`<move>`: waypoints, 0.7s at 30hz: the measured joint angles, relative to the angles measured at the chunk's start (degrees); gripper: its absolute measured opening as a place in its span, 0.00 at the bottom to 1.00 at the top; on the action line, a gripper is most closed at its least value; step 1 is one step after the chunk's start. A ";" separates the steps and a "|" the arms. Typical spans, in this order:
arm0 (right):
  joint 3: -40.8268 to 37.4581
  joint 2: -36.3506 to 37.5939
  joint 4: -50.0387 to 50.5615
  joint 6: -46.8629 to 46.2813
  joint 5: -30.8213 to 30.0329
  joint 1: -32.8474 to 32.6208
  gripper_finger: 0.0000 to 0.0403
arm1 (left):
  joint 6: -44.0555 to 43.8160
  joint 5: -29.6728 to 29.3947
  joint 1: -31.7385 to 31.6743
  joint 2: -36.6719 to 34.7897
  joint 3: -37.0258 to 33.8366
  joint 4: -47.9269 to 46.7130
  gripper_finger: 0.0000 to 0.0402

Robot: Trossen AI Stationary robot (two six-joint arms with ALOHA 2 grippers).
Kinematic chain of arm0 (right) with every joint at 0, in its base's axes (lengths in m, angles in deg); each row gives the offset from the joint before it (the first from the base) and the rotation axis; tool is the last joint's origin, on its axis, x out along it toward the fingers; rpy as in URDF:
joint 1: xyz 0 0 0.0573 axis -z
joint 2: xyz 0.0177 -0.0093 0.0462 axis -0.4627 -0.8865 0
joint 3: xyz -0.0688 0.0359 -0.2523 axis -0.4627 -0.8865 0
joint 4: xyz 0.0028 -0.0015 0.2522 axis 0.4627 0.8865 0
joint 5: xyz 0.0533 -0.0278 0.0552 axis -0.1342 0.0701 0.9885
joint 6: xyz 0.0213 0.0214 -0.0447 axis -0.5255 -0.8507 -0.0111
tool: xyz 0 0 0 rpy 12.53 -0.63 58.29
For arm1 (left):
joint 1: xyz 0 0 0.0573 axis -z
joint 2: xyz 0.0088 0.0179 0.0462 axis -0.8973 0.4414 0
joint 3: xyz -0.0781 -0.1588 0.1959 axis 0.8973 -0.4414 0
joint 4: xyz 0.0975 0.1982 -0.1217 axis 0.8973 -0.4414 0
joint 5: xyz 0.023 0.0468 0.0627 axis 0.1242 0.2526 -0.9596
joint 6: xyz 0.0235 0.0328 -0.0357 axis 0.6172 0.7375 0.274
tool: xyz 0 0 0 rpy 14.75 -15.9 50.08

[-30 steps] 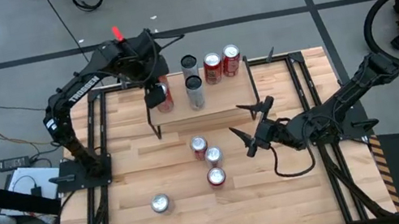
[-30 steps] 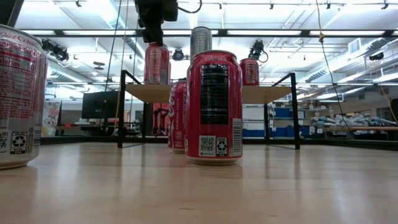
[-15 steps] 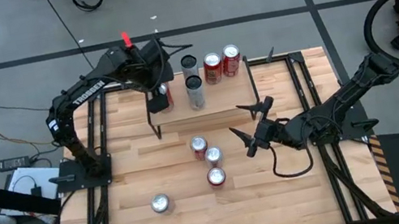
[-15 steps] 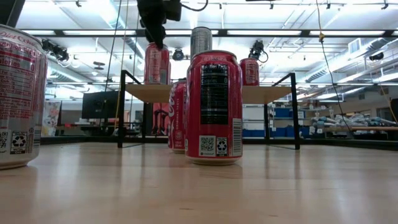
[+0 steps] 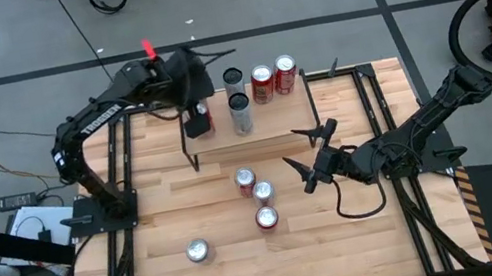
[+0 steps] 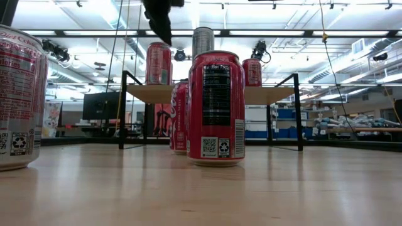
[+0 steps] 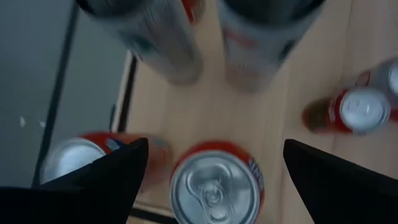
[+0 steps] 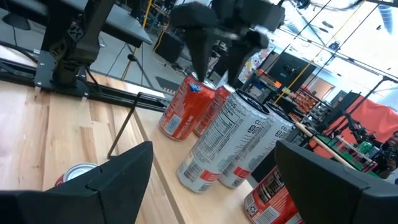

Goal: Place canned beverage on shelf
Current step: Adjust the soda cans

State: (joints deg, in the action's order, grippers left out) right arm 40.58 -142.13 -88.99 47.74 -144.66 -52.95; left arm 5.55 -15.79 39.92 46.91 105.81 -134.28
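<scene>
The shelf (image 5: 269,126) stands at the table's far side; its plank also shows in the low view (image 6: 267,94). A red can (image 5: 204,115) stands upright on the shelf's left end, and shows in the low view (image 6: 158,63) and the left wrist view (image 7: 214,186). My left gripper (image 5: 193,115) hangs open just above that can's top, one finger on either side, as the left wrist view (image 7: 216,144) shows. My right gripper (image 5: 302,158) waits open and empty over the table's right half.
Two tall silver cans (image 5: 237,99) and two red cans (image 5: 274,77) also stand on the shelf. Another red can (image 7: 74,162) is close beside the left one. Three cans (image 5: 258,197) stand in the table's middle and one (image 5: 197,252) near the front.
My left gripper has opened wider just above the red can on the shelf's left end. The can stays upright where it was on the plank.
</scene>
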 joint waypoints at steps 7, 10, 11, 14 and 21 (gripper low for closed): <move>0.00 0.00 0.04 -0.04 0.40 -0.02 0.86 | -5.23 -0.67 2.98 -3.41 0.00 2.20 0.96; 0.00 0.00 0.07 -0.91 2.24 -0.02 0.86 | -8.32 -0.62 6.82 -4.36 0.00 2.19 0.96; 0.00 0.00 0.07 -1.21 3.10 -0.02 0.86 | -9.39 -0.60 8.38 -4.52 0.00 2.19 0.96; 0.00 0.00 0.04 -2.18 4.52 -0.02 0.86 | -11.15 -3.05 14.08 -4.57 0.00 2.05 0.96; 0.00 0.00 -0.44 -2.60 4.68 -0.02 0.86 | -14.46 -12.90 26.67 -4.55 0.00 0.32 0.96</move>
State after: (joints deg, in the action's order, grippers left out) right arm 40.58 -142.13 -89.43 45.14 -139.98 -52.97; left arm -8.90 -28.69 66.59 42.36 105.81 -133.97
